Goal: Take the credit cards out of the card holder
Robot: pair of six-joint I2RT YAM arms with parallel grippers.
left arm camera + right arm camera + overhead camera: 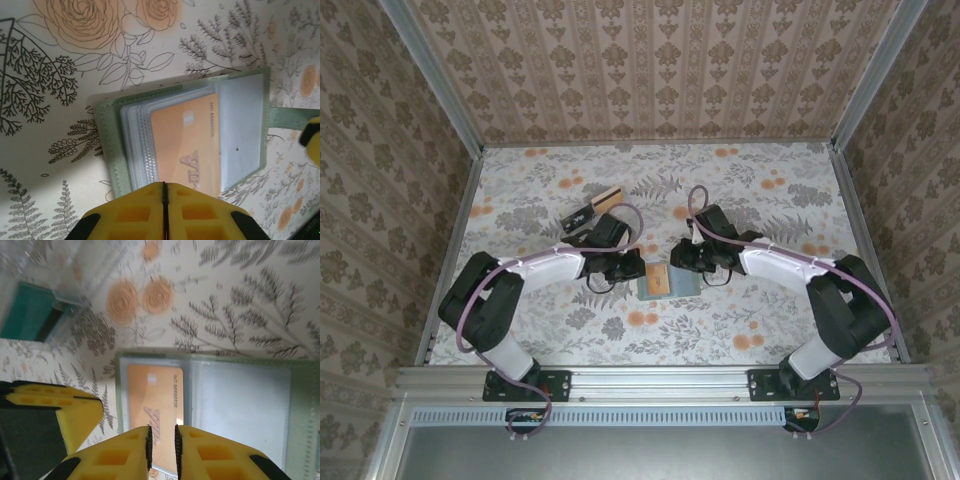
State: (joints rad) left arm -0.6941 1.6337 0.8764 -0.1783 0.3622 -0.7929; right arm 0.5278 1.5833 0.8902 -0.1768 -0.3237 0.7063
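Directly ahead of left gripper [165, 202], open card holder [107, 145], credit card [180, 137] inside.

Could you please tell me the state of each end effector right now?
Left end effector: closed, holding nothing visible.
Right end effector: slightly open over the credit card.

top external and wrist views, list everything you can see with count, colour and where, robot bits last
card holder: 1, grey-green, open flat mid-table between the arms
credit card: 1 seen, orange, in the holder's clear sleeves
other credit cards: 2, one black and one tan, behind the left arm
clear box: 1, teal item inside, on the table beyond the holder
table: 1, white with orange and grey floral print
left arm: 1, white and black, yellow jaws shut over the holder
right arm: 1, white and black, yellow jaws slightly apart over the card
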